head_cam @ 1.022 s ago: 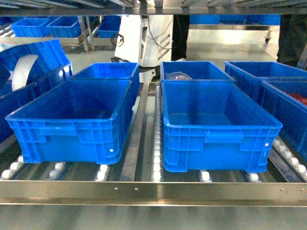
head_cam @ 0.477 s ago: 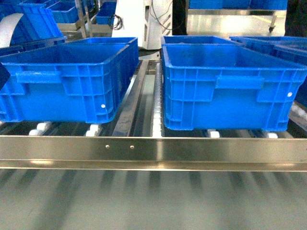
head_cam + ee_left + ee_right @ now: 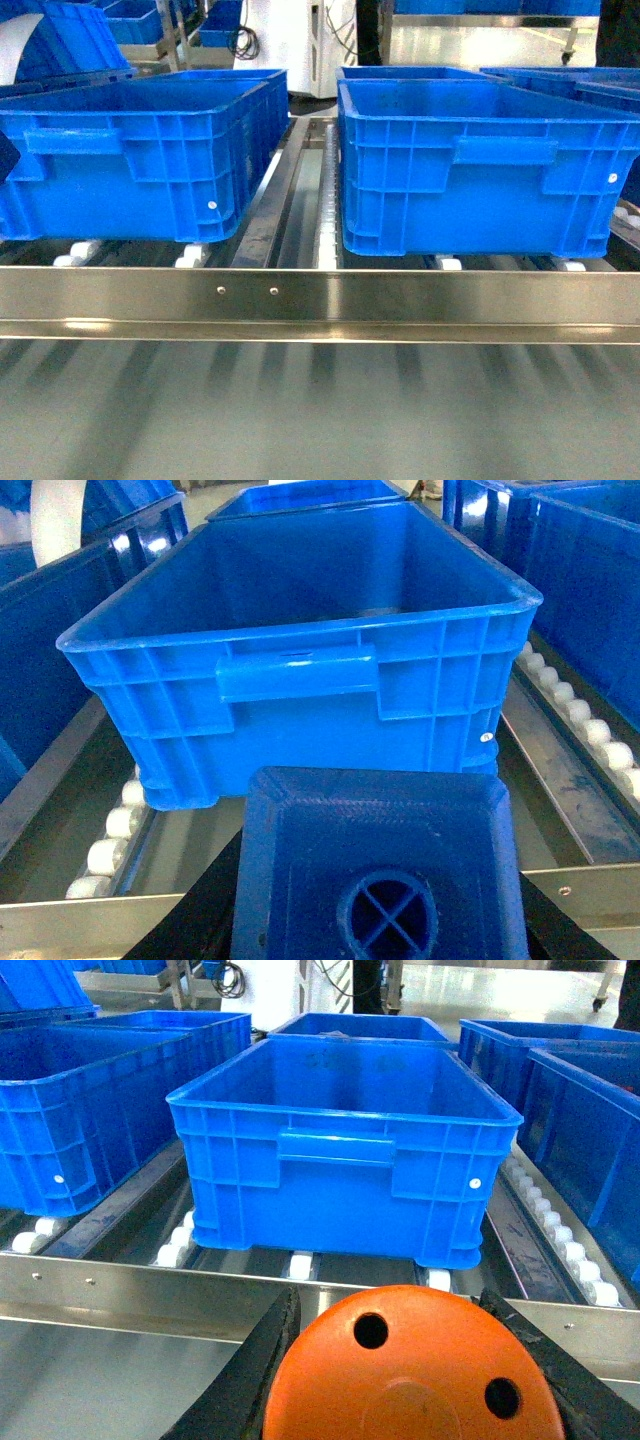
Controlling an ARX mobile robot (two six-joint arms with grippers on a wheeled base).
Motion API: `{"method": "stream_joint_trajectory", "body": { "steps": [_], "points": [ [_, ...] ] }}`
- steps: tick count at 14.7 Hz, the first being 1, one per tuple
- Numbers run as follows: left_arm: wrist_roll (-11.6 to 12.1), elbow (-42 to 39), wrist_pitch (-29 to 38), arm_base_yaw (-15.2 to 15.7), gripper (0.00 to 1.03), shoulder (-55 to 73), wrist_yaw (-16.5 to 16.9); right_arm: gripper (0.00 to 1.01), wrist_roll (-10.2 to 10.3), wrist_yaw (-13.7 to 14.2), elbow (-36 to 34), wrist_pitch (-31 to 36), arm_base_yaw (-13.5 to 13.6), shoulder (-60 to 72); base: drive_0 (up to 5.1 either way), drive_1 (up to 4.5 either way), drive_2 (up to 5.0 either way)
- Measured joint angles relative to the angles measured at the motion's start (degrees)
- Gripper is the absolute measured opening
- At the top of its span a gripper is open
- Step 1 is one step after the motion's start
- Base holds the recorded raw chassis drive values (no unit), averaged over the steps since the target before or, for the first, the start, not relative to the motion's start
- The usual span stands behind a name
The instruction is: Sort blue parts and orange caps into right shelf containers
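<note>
We hold both loads in front of the shelf, not yet over any bin, so by our judgement the step in hand is the carry-in before the drop. Our left tool (image 3: 375,920) is clamped on the blue part (image 3: 375,860), whose top face with its round hole fills the lower half of the left wrist view. Our right tool (image 3: 415,1380) is clamped on the orange cap (image 3: 415,1370), dark fingers (image 3: 250,1380) showing either side of its holed top.

The left bin (image 3: 300,670) stands just beyond the blue part, across the steel front rail (image 3: 320,310); the right bin (image 3: 345,1150) stands likewise beyond the orange cap. Both look empty as far as we see into them. Neither tool shows in the head view.

Next, we judge, each load needs to rise above the near rim of its bin, travel forward over the rail, and only then be released inside the walls. The near rims and their handle ledges are the edges to clear; the head view looks at them nearly level, so the walls stand tall from our height. Neighbouring bins (image 3: 560,1080) crowd close on the right, and a channel of white rollers (image 3: 555,1230) runs between, leaving little sideways room. The open bin mouths are wide and give ample room for the drop.
</note>
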Motion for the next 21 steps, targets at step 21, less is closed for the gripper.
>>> {"method": "stream_joint_trajectory", "body": {
  "steps": [21],
  "points": [
    [0.00, 0.00, 0.02, 0.00, 0.44, 0.00, 0.00, 0.44, 0.00, 0.00, 0.00, 0.00, 0.00, 0.00, 0.0, 0.00, 0.0]
  ]
}}
